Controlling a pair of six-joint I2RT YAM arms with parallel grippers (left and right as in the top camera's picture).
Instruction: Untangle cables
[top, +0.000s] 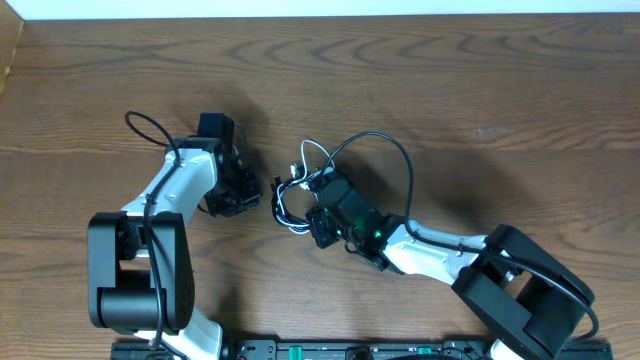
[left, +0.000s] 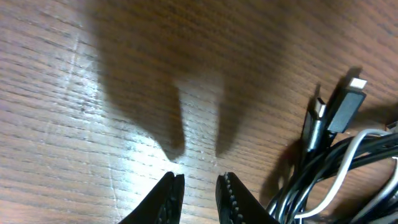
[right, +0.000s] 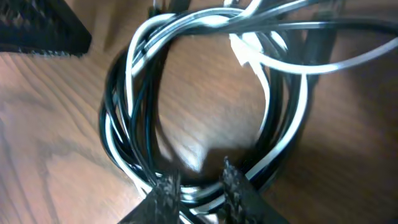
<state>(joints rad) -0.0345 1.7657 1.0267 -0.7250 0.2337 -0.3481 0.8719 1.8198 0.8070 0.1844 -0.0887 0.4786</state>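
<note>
The cables (right: 134, 93) are lying flat on the table (top: 450, 80) as a loose black-and-white ring, reaching away from the right gripper (right: 198, 177). Its near arc is running across the small gap between that gripper's jaws. The jaws are standing slightly apart astride those strands, and I cannot tell whether they are actually pinching them.

On the far side of the ring from the right gripper, the left gripper (left: 200, 183) is hovering just beside the cords. It is a little open and is gripping nothing.

The likely trouble is that the right gripper is straddling several strands at once. Closing and pulling there could drag the whole ring along or cinch the crossings tighter, not free one cord. With the left gripper holding nothing, there is no anchor to pull against.

The ring's long axis is running straight out from the right gripper. The plugs (left: 347, 106) are poking out at the end farthest from it, and one long black loop (top: 385, 140) is arching back beside its arm.
</note>
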